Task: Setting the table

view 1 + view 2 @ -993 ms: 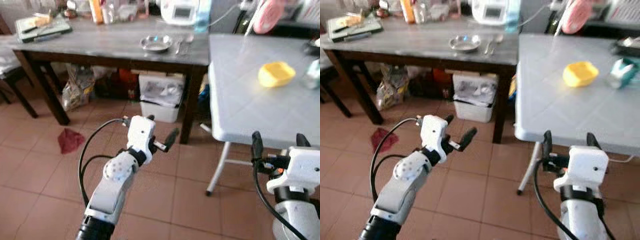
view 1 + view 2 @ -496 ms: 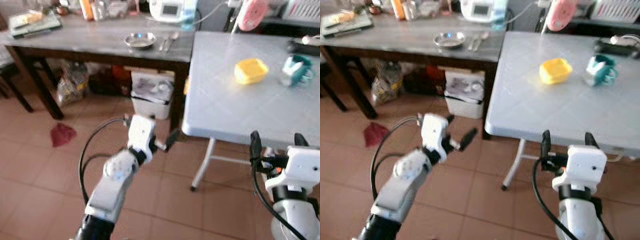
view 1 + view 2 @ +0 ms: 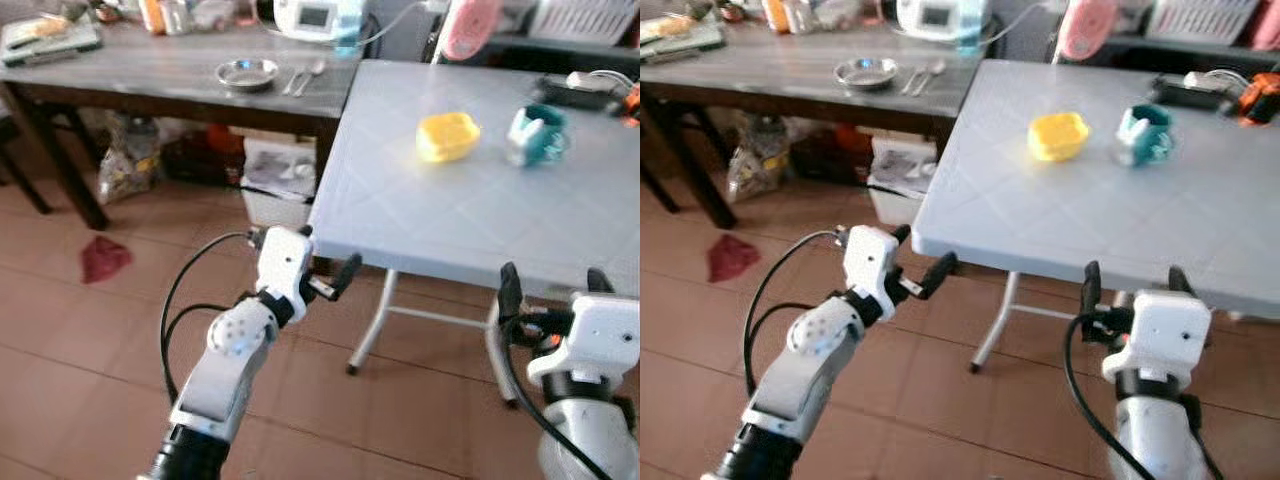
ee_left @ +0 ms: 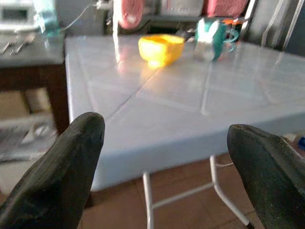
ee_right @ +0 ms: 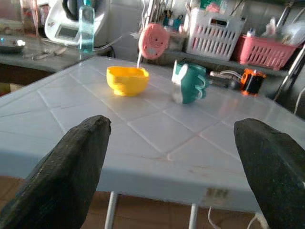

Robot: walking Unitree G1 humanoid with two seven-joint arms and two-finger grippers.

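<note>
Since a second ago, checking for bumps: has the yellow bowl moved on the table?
No. The yellow bowl keeps its spot on the white table; the camera shifted.

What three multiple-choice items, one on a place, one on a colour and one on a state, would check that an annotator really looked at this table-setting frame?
1. Where does the metal dish stand?
A. On the dark wooden table
B. On the floor
C. On the light folding table

2. What colour is the bowl on the light folding table?
A. Red
B. Yellow
C. Black

3. How are the fingers of the left gripper and the right gripper?
A. Both shut on cutlery
B. One holds the teal cup
C. Both open and holding nothing

Key: 1 A, the dish sits beside cutlery on the dark table. 2 B, the bowl is plainly yellow. 3 C, each wrist view shows its fingers spread wide with nothing between them.
</note>
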